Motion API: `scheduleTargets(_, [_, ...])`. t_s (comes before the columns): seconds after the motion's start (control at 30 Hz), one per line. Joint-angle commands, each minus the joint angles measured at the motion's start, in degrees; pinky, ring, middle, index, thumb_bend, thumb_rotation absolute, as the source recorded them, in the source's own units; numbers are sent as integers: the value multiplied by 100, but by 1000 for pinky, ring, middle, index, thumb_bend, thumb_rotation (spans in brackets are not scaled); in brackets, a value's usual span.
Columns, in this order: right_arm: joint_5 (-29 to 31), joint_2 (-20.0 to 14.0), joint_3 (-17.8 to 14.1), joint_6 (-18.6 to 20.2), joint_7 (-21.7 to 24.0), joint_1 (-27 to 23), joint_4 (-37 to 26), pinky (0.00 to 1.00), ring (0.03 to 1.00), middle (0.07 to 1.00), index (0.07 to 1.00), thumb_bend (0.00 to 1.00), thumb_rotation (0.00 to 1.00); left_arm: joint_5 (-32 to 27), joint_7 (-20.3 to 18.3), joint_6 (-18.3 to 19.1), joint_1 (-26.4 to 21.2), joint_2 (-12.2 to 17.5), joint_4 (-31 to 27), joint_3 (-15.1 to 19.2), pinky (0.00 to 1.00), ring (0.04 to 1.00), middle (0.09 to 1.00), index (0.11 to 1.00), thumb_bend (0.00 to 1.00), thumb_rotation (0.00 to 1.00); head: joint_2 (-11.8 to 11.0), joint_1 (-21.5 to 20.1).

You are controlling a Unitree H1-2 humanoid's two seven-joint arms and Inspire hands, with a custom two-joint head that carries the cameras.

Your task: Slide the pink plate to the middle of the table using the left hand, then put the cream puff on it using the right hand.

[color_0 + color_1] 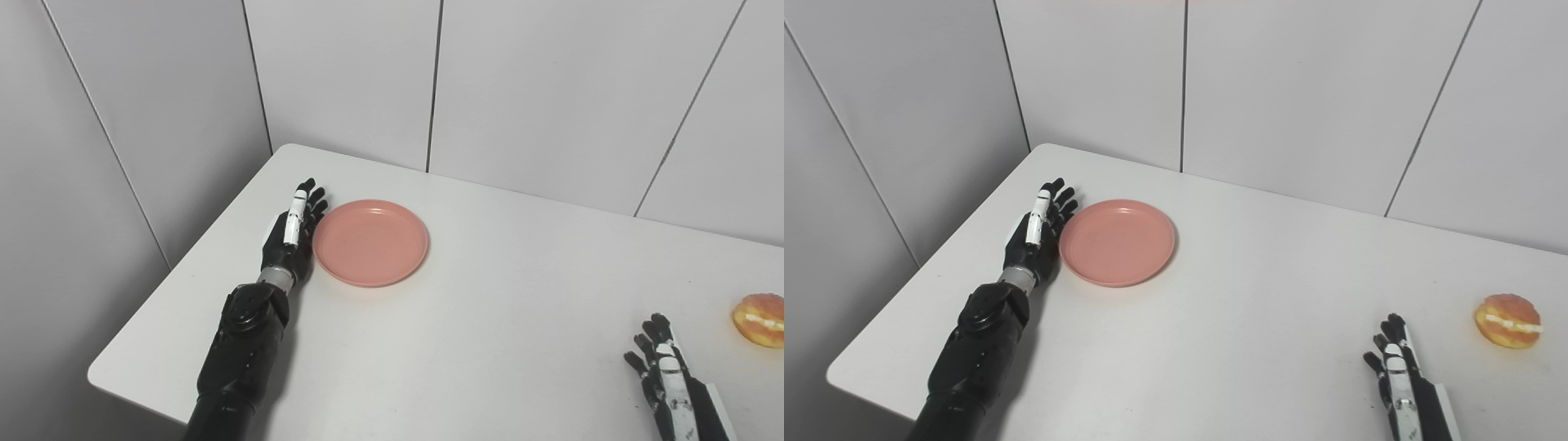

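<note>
A round pink plate point(370, 241) lies empty on the left half of the white table point(490, 294). My left hand point(294, 229) rests open on its edge on the table, its fingers stretched along the plate's left rim and touching it. The cream puff point(1507, 321), golden with a white cream band, sits near the table's right edge. My right hand point(1398, 380) is at the bottom right, open with fingers pointing up, a short way left of the puff and holding nothing.
Grey wall panels point(520, 92) stand close behind the table and along its left side. The table's left corner edge point(104, 373) is near my left forearm. Bare tabletop lies between the plate and the cream puff.
</note>
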Motion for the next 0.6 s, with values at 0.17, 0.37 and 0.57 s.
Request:
scheduleTargets(0.17, [-11,73,24,-90,-19,-99,-182,1000,996,1000,1000,165,1000,37,-357,172,17,-382,242,-456,975,965,962,954,366,1000,66,-130])
scheduleTargets(0.37, [-21,102,40,-27,-24,-115,-207,1000,1000,1000,1000,160,1000,134,-332,181,56,-454,177,-644,936,940,937,930,387,1000,132,-285])
scheduleTargets(0.57, [53,121,37,-71,15,-146,-141,1000,1000,1000,1000,144,1000,237,-446,245,112,-555,64,-781,929,935,933,925,403,1000,172,-406])
